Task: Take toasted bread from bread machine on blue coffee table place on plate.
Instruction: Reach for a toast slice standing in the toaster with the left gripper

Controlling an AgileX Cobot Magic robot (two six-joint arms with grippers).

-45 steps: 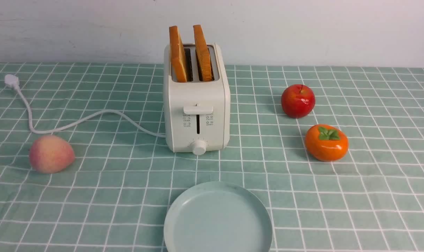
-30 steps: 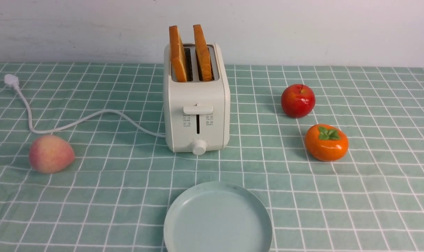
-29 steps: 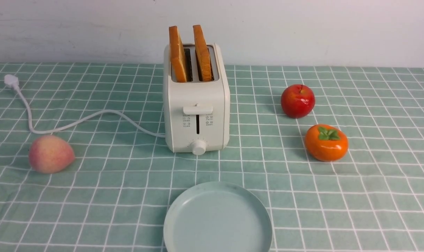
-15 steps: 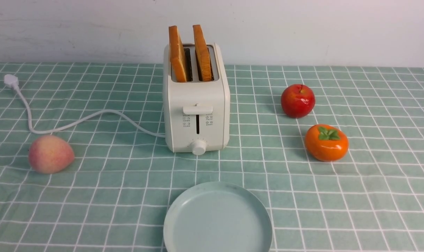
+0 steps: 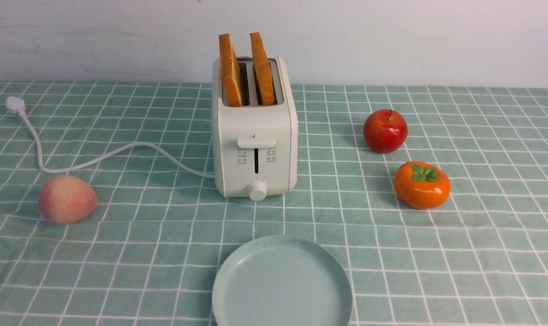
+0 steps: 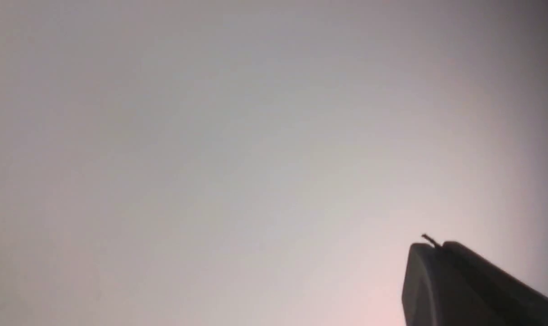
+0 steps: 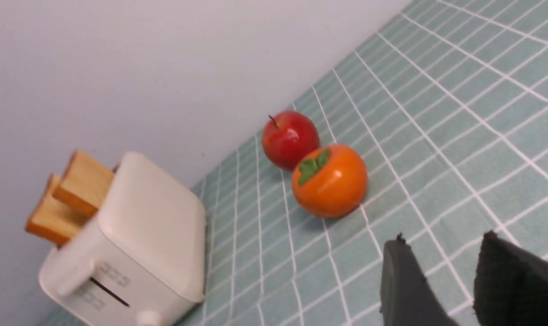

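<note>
Golden toast (image 5: pixel 262 70) stands in the toaster (image 5: pixel 255 122), at twelve o'clock from the plate (image 5: pixel 283 283). I judge it light, crumbly; I'd pinch crust tops gently. My left jaws are together, right ones apart.

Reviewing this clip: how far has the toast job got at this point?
Nothing looks done: both toast slices stand in the toaster. Nothing is in hand: the left gripper is shut and empty, the right gripper open. Left: moving toast to the bare plate.

red apple (image 5: pixel 385 131), orange persimmon with green leaves (image 5: pixel 421 185), pink-yellow peach (image 5: pixel 67 199)
</note>
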